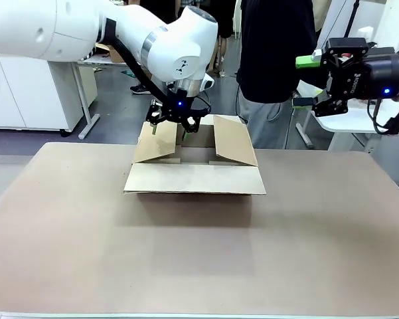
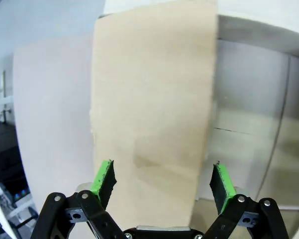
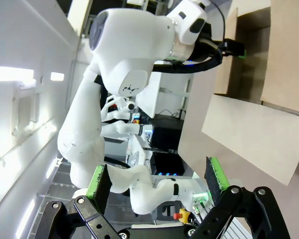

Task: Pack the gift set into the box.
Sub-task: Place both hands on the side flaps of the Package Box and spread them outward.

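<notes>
Front view shows the box [image 1: 194,178] sitting at the far middle of the tabletop [image 1: 186,266], flaps out. My left pincer [image 1: 174,123] hangs spread astride its left flap [image 1: 151,142]; my right pincer [image 1: 307,81] is spread and empty, raised well off to the right.

The table [image 1: 319,232] is a wide, flat top in plain light brown, reaching from the near edge of the front view to the far side. On it rests the box [image 1: 194,178], a brown corrugated cardboard carton, set past the middle toward the far edge and a little left of centre. Its flaps are open. The near flap folds outward toward the camera and casts a shadow on the tabletop, and the two side flaps stand tilted outward.
</notes>
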Motion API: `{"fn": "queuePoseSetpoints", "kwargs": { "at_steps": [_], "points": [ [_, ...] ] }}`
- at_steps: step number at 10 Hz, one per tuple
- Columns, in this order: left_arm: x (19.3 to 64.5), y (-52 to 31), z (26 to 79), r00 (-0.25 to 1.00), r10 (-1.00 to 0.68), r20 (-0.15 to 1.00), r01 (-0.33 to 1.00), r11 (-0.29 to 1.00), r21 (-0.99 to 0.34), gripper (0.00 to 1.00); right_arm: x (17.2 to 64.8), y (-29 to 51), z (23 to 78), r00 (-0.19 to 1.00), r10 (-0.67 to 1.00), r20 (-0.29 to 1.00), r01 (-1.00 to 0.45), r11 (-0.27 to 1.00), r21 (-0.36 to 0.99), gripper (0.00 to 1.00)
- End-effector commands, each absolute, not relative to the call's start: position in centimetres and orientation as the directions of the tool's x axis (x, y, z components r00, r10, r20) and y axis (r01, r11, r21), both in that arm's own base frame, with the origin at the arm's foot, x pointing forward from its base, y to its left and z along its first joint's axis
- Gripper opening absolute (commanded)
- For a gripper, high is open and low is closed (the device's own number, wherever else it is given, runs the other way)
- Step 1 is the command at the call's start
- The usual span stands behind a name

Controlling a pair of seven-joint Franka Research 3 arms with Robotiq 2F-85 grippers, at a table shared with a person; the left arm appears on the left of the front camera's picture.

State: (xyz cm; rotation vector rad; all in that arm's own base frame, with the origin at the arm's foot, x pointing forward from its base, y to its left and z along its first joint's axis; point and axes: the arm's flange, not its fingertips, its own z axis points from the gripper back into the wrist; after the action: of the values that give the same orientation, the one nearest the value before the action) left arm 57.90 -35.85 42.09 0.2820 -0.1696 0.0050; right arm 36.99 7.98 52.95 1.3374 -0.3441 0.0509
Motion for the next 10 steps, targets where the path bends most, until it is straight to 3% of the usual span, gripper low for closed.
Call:
{"fn": "queuePoseSetpoints", "kwargs": {
  "at_steps": [1,4,10],
  "points": [
    [58.1,-35.6,42.3,0.984,0.011,0.176,-0.071,0.938,0.338,1.00,37.3,8.2,53.0,0.940,-0.163,0.300,-0.261,0.223,0.939,1.00],
    [57.7,-35.2,42.9,0.977,0.011,0.213,-0.095,0.915,0.391,1.00,37.3,8.2,53.0,0.940,-0.163,0.300,-0.261,0.223,0.939,1.00],
    [57.4,-31.0,46.2,0.966,0.066,0.249,-0.156,0.918,0.364,1.00,37.3,8.2,53.0,0.940,-0.163,0.300,-0.261,0.223,0.939,1.00]
  ]
}}
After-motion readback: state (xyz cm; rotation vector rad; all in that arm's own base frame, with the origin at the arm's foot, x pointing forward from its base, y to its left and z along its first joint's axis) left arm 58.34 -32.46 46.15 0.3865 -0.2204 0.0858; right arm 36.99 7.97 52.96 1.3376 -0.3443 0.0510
